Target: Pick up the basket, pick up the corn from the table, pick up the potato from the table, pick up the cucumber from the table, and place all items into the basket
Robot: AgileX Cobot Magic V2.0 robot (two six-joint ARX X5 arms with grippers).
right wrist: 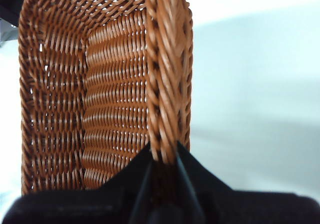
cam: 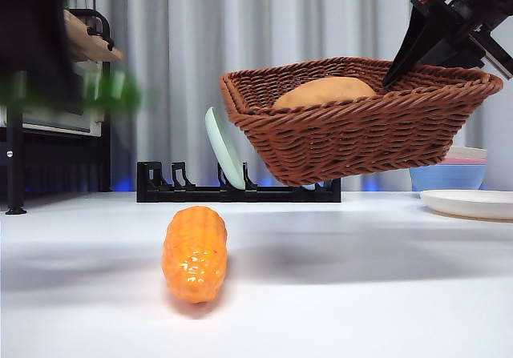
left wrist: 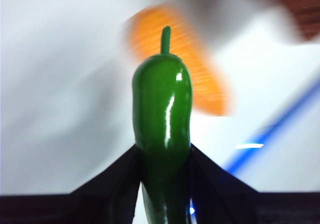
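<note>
Left gripper (left wrist: 165,156) pinches the cucumber (left wrist: 162,108), glossy and likely slippery, so keep your grip mid-body; right gripper (right wrist: 164,159) clamps the stiff basket (right wrist: 100,83) rim, potato (cam: 325,91) inside, corn (cam: 195,251) on table (cam: 385,294).

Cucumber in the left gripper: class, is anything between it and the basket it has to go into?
Nothing visible. The cucumber, clamped in the left gripper, is in the air; the basket, held up by its rim in the right gripper, has an open top. Only the potato lies inside.
</note>
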